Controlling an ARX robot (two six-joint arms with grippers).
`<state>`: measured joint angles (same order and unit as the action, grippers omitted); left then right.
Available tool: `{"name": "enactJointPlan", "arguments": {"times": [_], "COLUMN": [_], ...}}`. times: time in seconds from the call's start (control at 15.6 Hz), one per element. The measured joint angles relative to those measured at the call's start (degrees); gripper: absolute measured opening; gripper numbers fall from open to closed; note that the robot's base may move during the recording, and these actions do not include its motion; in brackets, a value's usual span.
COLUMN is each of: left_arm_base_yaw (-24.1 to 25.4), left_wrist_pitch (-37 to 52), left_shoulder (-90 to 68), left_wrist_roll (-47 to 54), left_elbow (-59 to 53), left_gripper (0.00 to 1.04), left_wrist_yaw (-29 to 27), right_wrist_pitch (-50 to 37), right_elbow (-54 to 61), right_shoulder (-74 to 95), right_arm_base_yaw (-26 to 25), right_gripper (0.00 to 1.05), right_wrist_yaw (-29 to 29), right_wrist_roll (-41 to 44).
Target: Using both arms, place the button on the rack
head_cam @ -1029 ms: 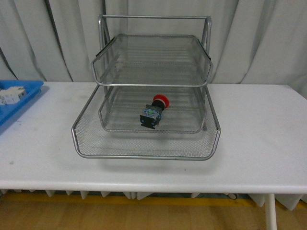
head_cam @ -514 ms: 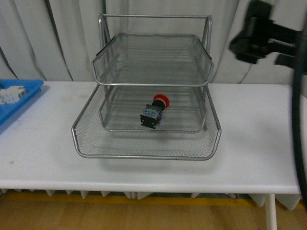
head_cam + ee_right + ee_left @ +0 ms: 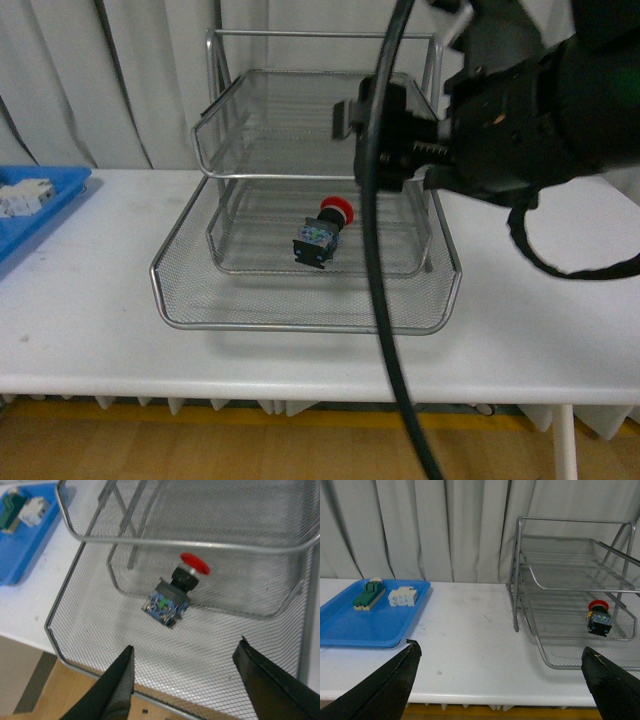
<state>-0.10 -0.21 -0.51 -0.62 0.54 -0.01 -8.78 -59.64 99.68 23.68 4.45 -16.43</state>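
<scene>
Now the button [image 3: 174, 593] lies beyond the spread right fingers [image 3: 116, 690].

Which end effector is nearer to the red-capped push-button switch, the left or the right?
Right. The right end effector hangs open just above the red-capped push-button switch in the silver wire-mesh rack. The left end effector is open over the table, well off the rack's side.
</scene>
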Motion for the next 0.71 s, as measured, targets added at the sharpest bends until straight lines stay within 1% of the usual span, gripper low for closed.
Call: {"name": "enactJointPlan", "arguments": {"times": [0.19, 0.39, 0.51, 0.71], "left_arm_base_yaw": [0.0, 0.0, 0.0, 0.0], "left_wrist_pitch": [0.0, 0.0, 0.0, 0.0], "left_shoulder": [0.0, 0.0, 0.0, 0.0], "left_wrist_roll": [0.0, 0.0, 0.0, 0.0], "left_elbow": [0.0, 0.0, 0.0, 0.0], "left_gripper": [0.98, 0.98, 0.98, 0.98], "left_wrist_yaw": [0.0, 0.0, 0.0, 0.0], "right_wrist_pitch": [3.7, 4.5, 3.9, 4.5], "right_elbow": [-1.3, -0.7, 2.1, 5.5], "right_shoulder": [3.5, 4.1, 5.2, 6.8], "right_arm_base_yaw": [3.4, 6.1, 7.8, 9.4], "right_gripper": [0.34, 0.01, 0.02, 0.02], "right_wrist_yaw": [0.3, 0.3, 1.2, 1.1], "right_wrist_roll": [0.2, -0.3, -1.3, -2.3]}}
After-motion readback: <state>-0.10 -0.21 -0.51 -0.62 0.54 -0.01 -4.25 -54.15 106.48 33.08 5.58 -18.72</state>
